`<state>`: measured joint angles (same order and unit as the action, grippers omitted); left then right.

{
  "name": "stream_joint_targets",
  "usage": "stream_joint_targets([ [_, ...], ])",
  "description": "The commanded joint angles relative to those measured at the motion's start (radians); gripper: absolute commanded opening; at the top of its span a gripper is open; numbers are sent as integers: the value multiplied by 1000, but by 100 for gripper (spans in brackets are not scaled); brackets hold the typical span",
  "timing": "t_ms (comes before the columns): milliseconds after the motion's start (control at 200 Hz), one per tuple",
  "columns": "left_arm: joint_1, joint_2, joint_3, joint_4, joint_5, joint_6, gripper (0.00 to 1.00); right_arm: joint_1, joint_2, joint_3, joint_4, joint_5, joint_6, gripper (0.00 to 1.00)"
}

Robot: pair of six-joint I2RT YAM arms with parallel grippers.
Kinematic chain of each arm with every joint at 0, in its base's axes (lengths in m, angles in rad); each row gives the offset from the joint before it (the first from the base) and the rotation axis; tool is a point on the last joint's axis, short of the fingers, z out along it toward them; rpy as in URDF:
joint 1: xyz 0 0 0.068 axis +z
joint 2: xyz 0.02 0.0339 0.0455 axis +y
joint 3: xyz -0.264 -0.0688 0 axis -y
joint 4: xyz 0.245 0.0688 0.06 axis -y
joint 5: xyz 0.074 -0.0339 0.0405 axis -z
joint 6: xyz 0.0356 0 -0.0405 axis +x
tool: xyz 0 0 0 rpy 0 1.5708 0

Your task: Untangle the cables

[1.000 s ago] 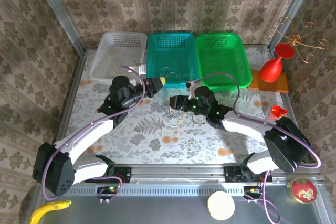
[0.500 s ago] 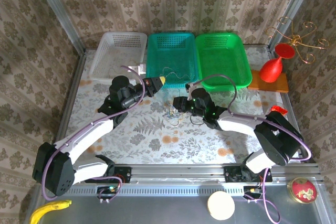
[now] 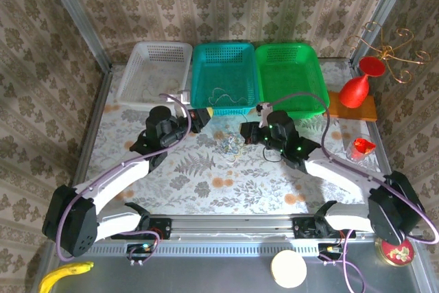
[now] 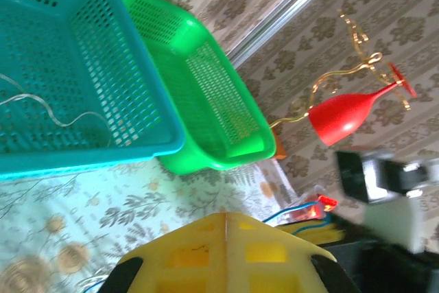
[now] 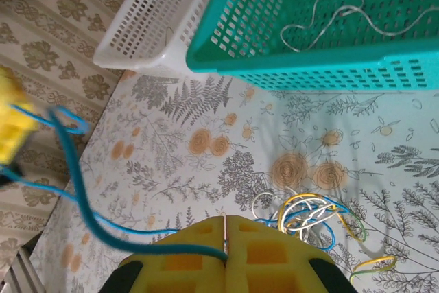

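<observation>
The cables (image 3: 230,145) lie as a small tangle of blue, yellow and whitish loops on the floral mat, also in the right wrist view as cables (image 5: 309,214) just ahead of the jaws. My right gripper (image 3: 244,132) sits just right of the tangle; the right gripper (image 5: 225,219) is shut on a blue cable (image 5: 165,247). That cable runs through the air to my left gripper (image 3: 205,112), up and left of the tangle. The left gripper (image 4: 226,216) is shut, with the blue cable (image 4: 284,215) leaving its right side. A loose whitish cable (image 3: 223,94) lies in the teal basket (image 3: 226,47).
A white basket (image 3: 154,47) and a green basket (image 3: 288,47) flank the teal one along the back. A red goblet (image 3: 357,87) on an orange board stands at the right. A banana (image 3: 62,276) and a red tin (image 3: 398,248) lie near the front edge.
My right gripper has shut on the blue cable and drawn back to the right, away from the tangle. The left gripper has shifted slightly down and stayed shut.
</observation>
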<state>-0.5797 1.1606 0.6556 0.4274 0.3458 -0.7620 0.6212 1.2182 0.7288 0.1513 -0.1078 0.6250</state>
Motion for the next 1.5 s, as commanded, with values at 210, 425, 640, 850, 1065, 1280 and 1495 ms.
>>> stream_joint_targets([
  [210,10,-14,-110,82,0,136,38,-5,-56,309,-281,-100,-138,0],
  [425,9,-21,-196,152,-16,165,70,-3,-36,462,-357,-138,-170,0],
  [640,-19,-17,-233,122,-33,269,87,-2,-21,528,-370,-165,-172,0],
  [850,-115,61,-232,114,-82,369,98,8,-14,567,-373,-176,-168,0],
  [1065,-183,206,-185,178,-142,397,100,22,-22,581,-381,-174,-166,0],
  [1280,-192,310,-130,247,-231,388,100,41,-53,592,-387,-166,-160,0],
  [1495,-180,419,-90,312,-226,382,79,49,-72,632,-388,-168,-142,0],
])
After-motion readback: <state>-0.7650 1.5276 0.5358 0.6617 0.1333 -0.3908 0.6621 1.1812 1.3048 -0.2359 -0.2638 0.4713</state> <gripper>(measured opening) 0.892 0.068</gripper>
